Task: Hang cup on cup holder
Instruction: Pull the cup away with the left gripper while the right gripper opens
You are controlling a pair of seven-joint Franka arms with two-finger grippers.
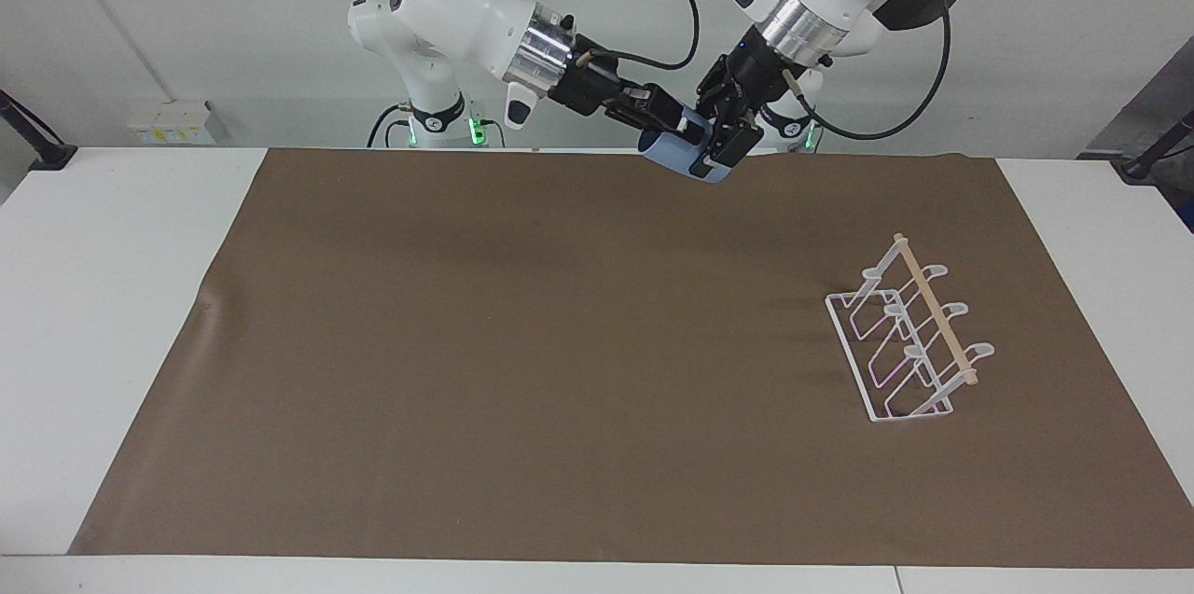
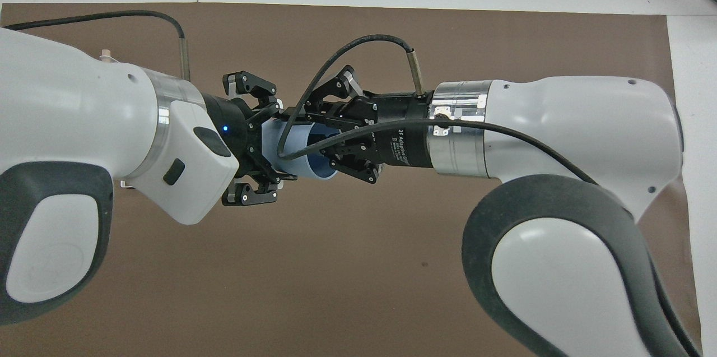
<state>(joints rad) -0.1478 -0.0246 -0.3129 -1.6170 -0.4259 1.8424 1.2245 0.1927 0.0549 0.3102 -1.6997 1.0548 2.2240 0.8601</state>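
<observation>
The light-blue cup (image 1: pixel 688 158) is looking like smooth matt plastic. The cup holder (image 1: pixel 909 338) is showing glossy white-coated wire under a pale bare wooden dowel (image 1: pixel 934 308). A matt brown mat (image 1: pixel 522 370) is covering the smooth white surface (image 1: pixel 103 240).

We see a white table (image 1: pixel 112 230) w/ a brown mat (image 1: pixel 522 342) over most of its top, white margins at both ends. Plain pale wall (image 1: pixel 187 16) past the table; a small white socket box (image 1: pixel 170 122) low on it. Dark clamp-like fixtures (image 1: pixel 33 142) at the table corners. Light is even, shadows soft.
</observation>
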